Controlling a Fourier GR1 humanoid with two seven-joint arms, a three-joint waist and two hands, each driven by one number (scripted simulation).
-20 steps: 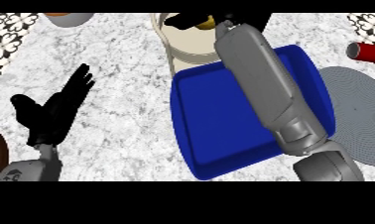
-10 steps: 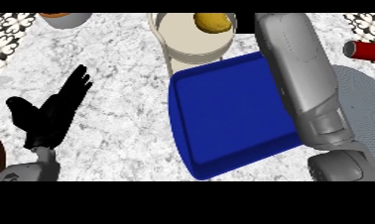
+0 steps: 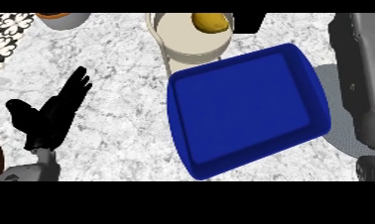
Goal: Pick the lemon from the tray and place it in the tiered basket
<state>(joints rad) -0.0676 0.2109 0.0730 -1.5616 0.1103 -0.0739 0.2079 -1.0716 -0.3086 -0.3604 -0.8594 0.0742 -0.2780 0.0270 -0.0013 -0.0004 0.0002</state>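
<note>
The lemon [image 3: 210, 22] is sitting in the tiered basket [image 3: 187, 37] by the counter's far edge (left hand [image 3: 53, 110] resting, fingers spread), and the grey arm [image 3: 357, 79] is clear of the blue tray [image 3: 249, 109], off to its right

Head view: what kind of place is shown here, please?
Probably a kitchen counter: a speckled marble-like counter top, a blue tray, and a lemon lying in a cream tiered basket.

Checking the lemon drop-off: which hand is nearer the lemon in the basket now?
Left. The left hand rests open, below-left of the lemon. The right hand is out of view; only its forearm shows.
</note>
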